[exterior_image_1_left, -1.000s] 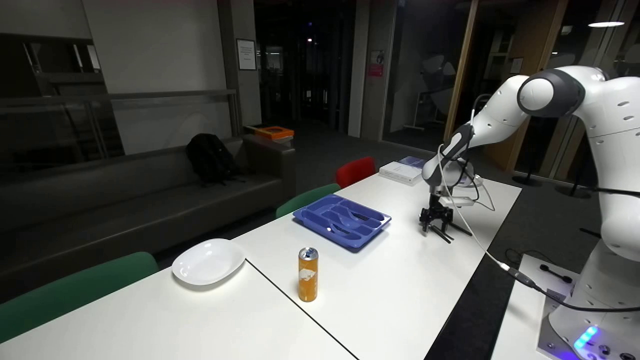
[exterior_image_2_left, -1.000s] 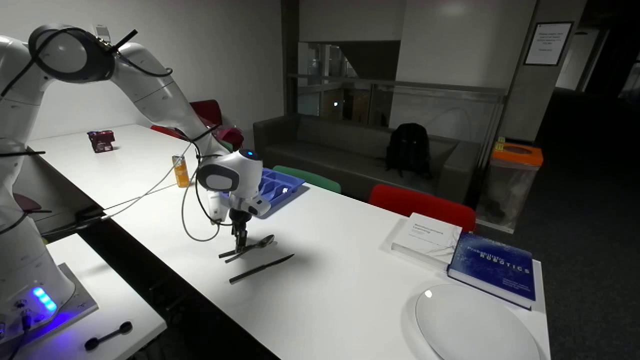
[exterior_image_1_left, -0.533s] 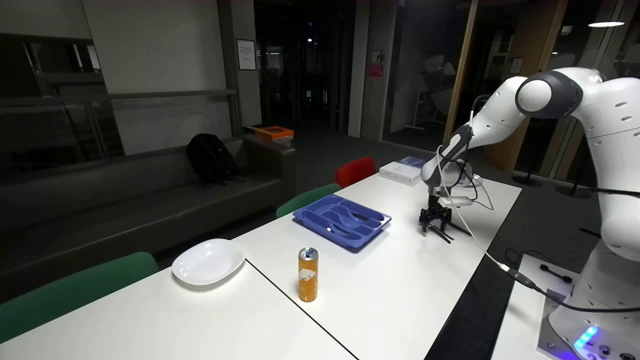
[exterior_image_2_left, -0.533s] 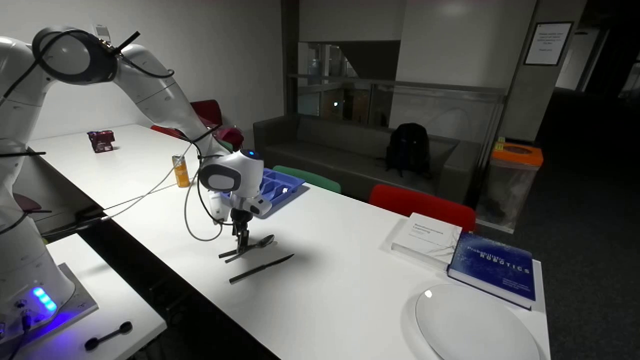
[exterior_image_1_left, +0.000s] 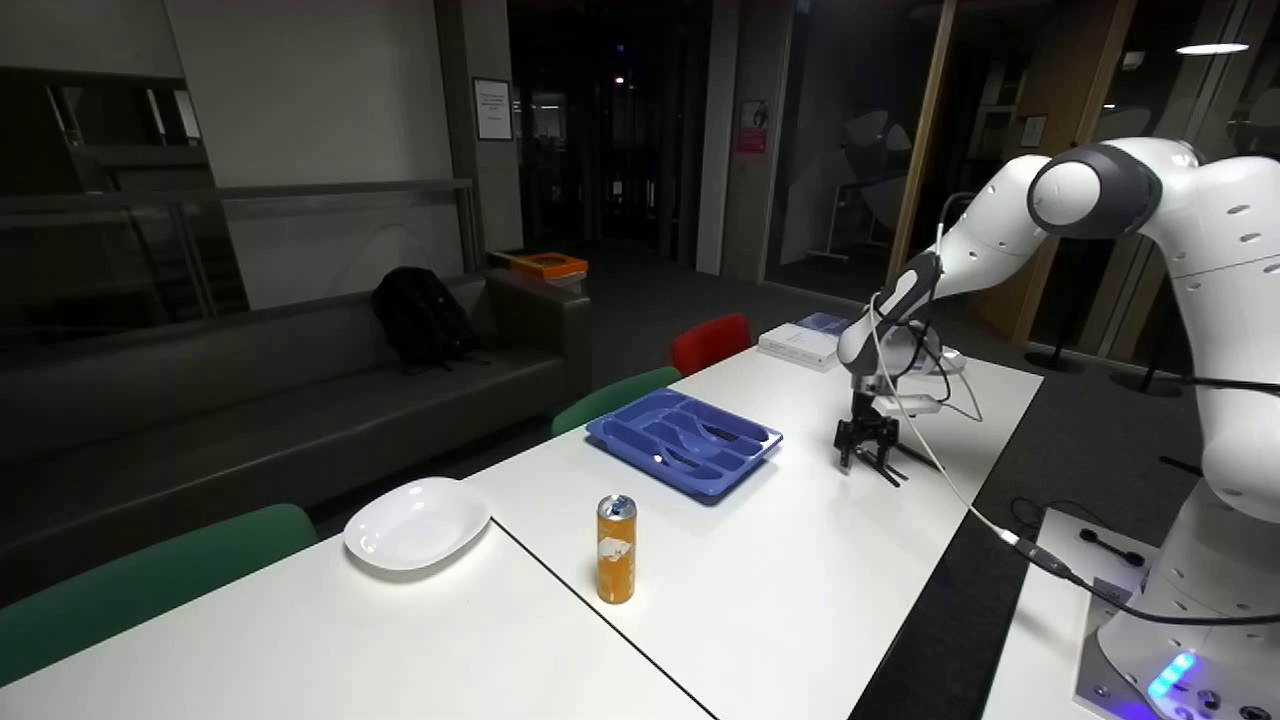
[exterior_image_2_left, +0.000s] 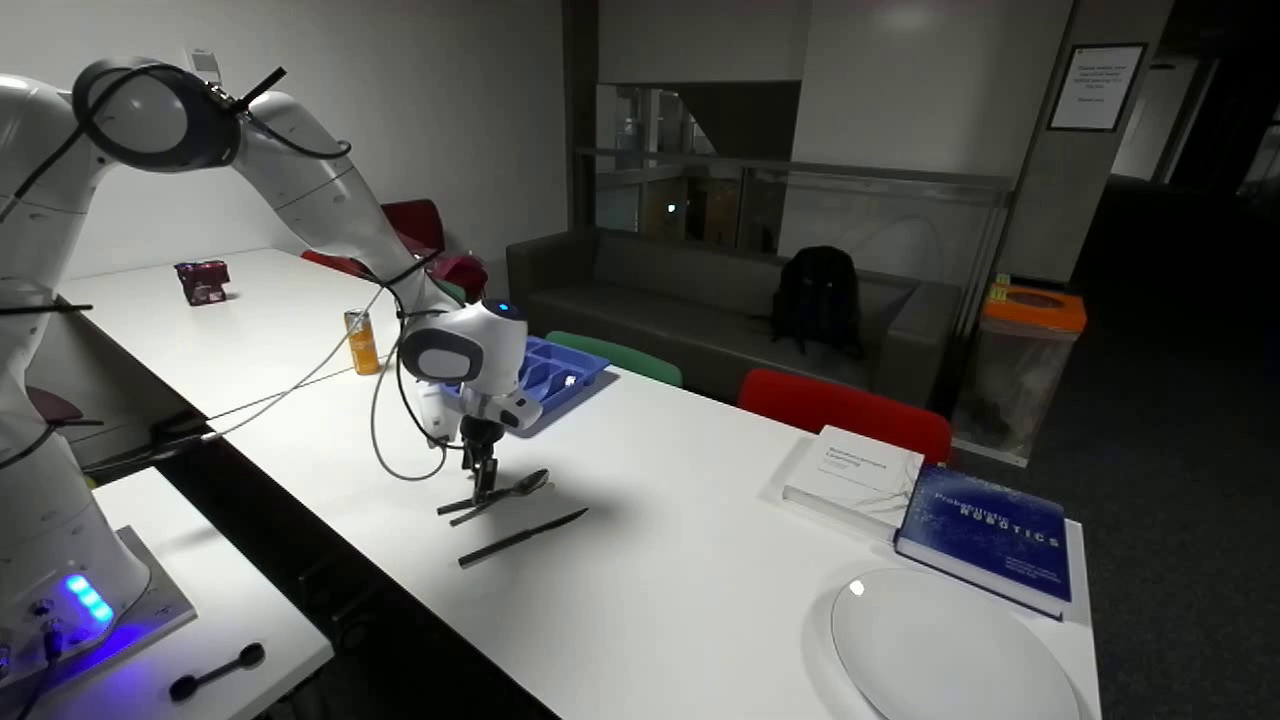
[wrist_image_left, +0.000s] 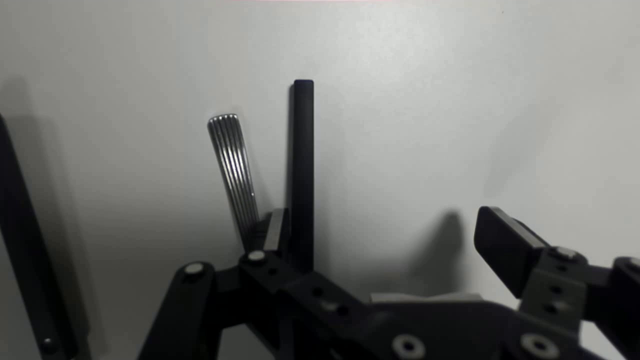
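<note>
Well left of the black handle (wrist_image_left: 303, 165) in the wrist view, we find the knife (wrist_image_left: 30, 260); nearer, a ridged metal handle (wrist_image_left: 231, 155) slants. The gripper (wrist_image_left: 381, 222) has its fingers spread wide: one just left of the black handle, touching or not we cannot tell, the other well right, leaving room between. In an exterior view, the table edge (exterior_image_1_left: 915, 575) runs near the black handle's end. Compared with a second ago, the gripper sits slightly farther from that end; the handles haven't moved.
</note>
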